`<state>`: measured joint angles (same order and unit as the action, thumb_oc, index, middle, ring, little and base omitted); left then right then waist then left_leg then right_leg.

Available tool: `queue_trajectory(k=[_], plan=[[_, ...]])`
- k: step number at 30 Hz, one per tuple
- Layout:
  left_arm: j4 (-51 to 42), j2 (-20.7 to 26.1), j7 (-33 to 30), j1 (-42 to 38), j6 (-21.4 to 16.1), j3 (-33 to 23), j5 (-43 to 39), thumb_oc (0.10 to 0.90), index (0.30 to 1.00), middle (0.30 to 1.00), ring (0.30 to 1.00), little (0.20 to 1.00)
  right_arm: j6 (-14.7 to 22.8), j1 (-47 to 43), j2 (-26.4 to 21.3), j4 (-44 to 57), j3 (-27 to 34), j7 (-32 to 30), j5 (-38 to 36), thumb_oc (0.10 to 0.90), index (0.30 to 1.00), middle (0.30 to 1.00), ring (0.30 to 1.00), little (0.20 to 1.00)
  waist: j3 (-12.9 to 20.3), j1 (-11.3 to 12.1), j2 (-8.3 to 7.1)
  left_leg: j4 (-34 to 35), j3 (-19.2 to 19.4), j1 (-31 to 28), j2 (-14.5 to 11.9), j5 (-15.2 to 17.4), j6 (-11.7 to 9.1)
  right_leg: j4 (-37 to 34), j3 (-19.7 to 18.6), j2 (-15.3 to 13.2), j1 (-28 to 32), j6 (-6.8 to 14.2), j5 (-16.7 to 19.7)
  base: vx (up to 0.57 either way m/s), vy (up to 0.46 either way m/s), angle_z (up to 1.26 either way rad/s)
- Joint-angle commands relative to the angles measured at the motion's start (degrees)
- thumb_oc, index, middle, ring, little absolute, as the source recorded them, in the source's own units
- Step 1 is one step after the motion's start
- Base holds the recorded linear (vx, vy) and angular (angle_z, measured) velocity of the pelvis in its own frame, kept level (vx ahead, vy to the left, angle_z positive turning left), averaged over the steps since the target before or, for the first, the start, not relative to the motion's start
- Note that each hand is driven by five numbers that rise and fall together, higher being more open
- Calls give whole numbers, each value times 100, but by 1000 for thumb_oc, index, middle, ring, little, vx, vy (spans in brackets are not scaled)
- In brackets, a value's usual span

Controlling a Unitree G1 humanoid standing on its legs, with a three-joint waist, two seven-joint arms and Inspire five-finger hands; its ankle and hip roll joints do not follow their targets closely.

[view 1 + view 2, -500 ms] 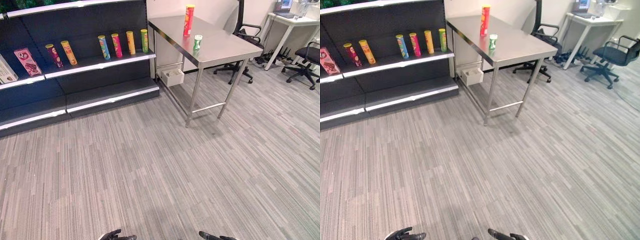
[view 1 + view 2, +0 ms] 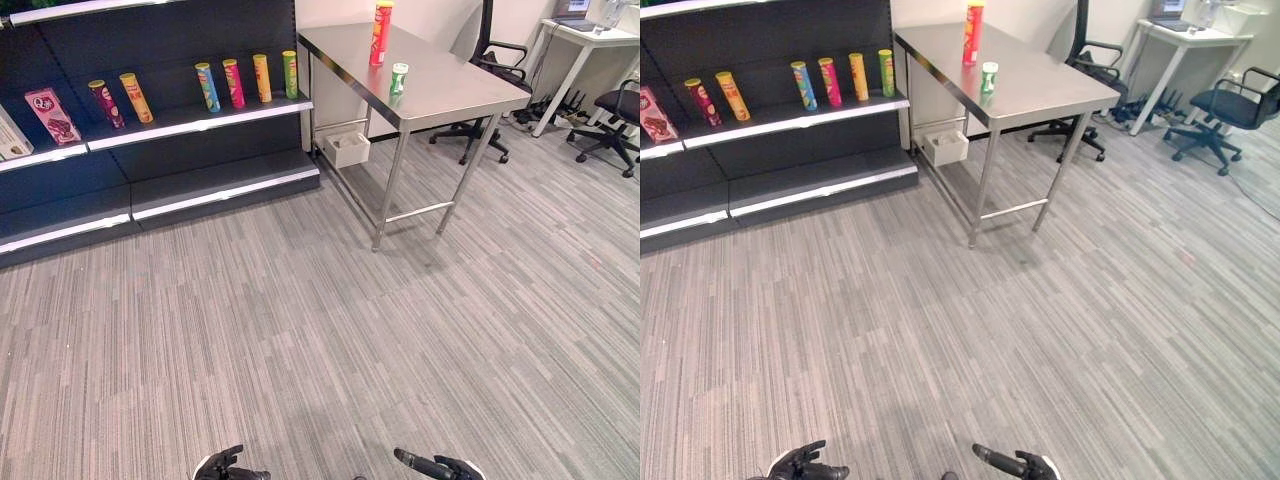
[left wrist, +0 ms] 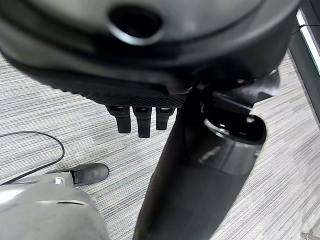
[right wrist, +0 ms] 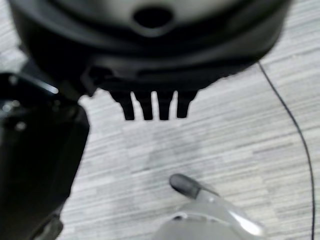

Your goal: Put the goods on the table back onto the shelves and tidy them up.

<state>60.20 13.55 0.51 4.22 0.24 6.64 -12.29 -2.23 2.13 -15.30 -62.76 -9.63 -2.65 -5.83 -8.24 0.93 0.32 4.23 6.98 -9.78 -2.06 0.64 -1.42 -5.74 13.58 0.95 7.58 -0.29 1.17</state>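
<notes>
2 upright cans (image 2: 380, 33) (image 2: 398, 80) near bench (image 2: 450, 95) front edge, far ahead-right; right hand (image 2: 440, 467) nearer, left hand (image 2: 228, 467) too; both seemingly relaxed, empty.

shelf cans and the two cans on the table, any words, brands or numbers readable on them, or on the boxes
None can be read.
Tall red can on the table: print too small.
Short green can on the table: print too small.
Six cans on the shelf: blurred.
Pink box on the shelf: logo not legible.
</notes>
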Motion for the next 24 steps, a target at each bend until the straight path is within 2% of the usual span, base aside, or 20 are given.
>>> queue_trajectory(k=[1,4,5,6,7,8,9,10,11,12,13,15,17,18,20,21,22,24], plan=[[178,193,-38,-367,-176,14,-110,800,900,900,900,900,121,-232,-207,-74,-139,-9,-179,800,900,900,900,900,50,99,-224,-139,105,163,-188,47,-280,74,126,-439,116,637,-232,35,-63,2],[193,213,-60,-430,-178,14,-182,800,900,900,900,900,141,-298,-232,-48,-170,-24,-222,800,900,900,900,900,-37,105,-262,-496,29,367,-241,136,-308,74,99,-404,97,576,-257,4,-85,4],[161,219,-52,-488,-186,48,-269,800,900,900,900,900,161,-335,-247,-39,-180,-32,-269,800,900,900,900,900,-142,103,-307,-1061,-43,692,-269,245,-358,77,81,-383,82,492,-308,-14,-89,8],[162,219,-52,-489,-186,48,-270,800,900,900,900,900,161,-336,-247,-41,-180,-32,-270,800,900,900,900,900,-135,95,-305,-1097,-53,721,-273,262,-359,78,88,-380,73,490,-309,-24,-97,17],[132,221,-46,-519,-182,83,-294,800,900,900,900,900,167,-353,-258,-45,-168,-35,-299,800,900,900,900,900,-202,100,-331,-1483,-92,949,-260,272,-394,99,93,-367,77,441,-344,-3,-100,16],[21,215,-65,-614,-193,189,-316,800,900,900,900,900,187,-364,-300,23,-126,-74,-388,800,900,900,900,900,-383,118,-382,-2536,-230,1546,-286,-34,-468,135,97,-324,147,308,-400,-2,-120,17],[4,212,-76,-636,-190,220,-313,800,900,900,900,900,178,-376,-310,18,-116,-93,-403,800,900,900,900,900,-427,127,-390,-2881,-306,1760,-296,-157,-477,140,117,-306,163,270,-420,8,-89,26],[4,211,-76,-637,-190,220,-313,800,900,900,900,900,178,-377,-310,18,-115,-93,-403,800,900,900,900,900,-413,111,-378,-2919,-327,1800,-305,-143,-480,142,132,-294,147,267,-420,91,-23,29],[9,185,-104,-700,-195,260,-319,800,900,900,900,900,163,-415,-341,-2,-105,-117,-434,800,900,900,900,900,-452,152,-387,-2840,-279,2172,-303,-231,-418,86,192,-285,261,284,-480,92,-1,25],[9,186,-104,-700,-195,260,-319,800,900,900,900,900,163,-414,-341,-2,-105,-117,-434,800,900,900,900,900,-448,150,-386,-2849,-280,2179,-303,-226,-417,86,193,-285,258,285,-482,289,68,13],[-22,172,-107,-641,-204,245,-310,800,900,900,900,900,165,-395,-360,43,-96,-110,-455,800,900,900,900,900,-396,245,-400,-2189,-229,2379,-282,-228,-338,74,167,-297,310,353,-575,290,128,7],[-132,205,-110,-586,-225,227,-360,800,900,900,900,900,191,-440,-413,113,-118,-139,-457,800,900,900,900,900,-366,373,-289,-1184,-366,2501,-318,-795,-415,74,78,-233,395,400,-690,340,179,-2],[-194,236,-117,-594,-233,211,-414,800,900,900,900,900,217,-549,-454,110,-135,-148,-470,800,900,900,900,900,-397,520,-234,-470,-517,2689,-316,-1106,-543,74,-66,-194,565,435,-859,303,168,-17],[-191,240,-108,-565,-238,172,-434,800,900,900,900,900,201,-593,-447,71,-170,-106,-392,800,900,900,900,900,-342,541,-196,-140,-458,2503,-360,-1163,-532,74,-120,-174,639,481,-916,308,193,-12],[-145,241,-101,-496,-251,141,-389,800,900,900,900,900,209,-559,-385,83,-154,-87,-345,800,900,900,900,900,-199,557,-206,-114,-286,2335,-359,-1318,-517,74,-167,-232,802,553,-991,275,195,-34],[-146,243,-101,-494,-252,141,-389,800,900,900,900,900,208,-556,-383,84,-155,-88,-345,800,900,900,900,900,-200,561,-212,-112,-279,2328,-356,-1316,-516,74,-170,-238,805,555,-993,328,229,-70],[-97,292,-98,-458,-256,97,-307,800,900,900,900,900,201,-554,-333,65,-138,-50,-330,800,900,900,900,900,-79,593,-319,-160,-191,2226,-252,-1231,-424,132,-221,-425,856,642,-978,318,220,-62],[-44,316,-94,-466,-246,76,-259,800,900,900,900,900,198,-573,-292,32,-152,-18,-298,800,900,900,900,900,-9,613,-370,-176,-124,2170,-198,-1150,-358,337,-236,-554,830,702,-991,305,235,-40]])
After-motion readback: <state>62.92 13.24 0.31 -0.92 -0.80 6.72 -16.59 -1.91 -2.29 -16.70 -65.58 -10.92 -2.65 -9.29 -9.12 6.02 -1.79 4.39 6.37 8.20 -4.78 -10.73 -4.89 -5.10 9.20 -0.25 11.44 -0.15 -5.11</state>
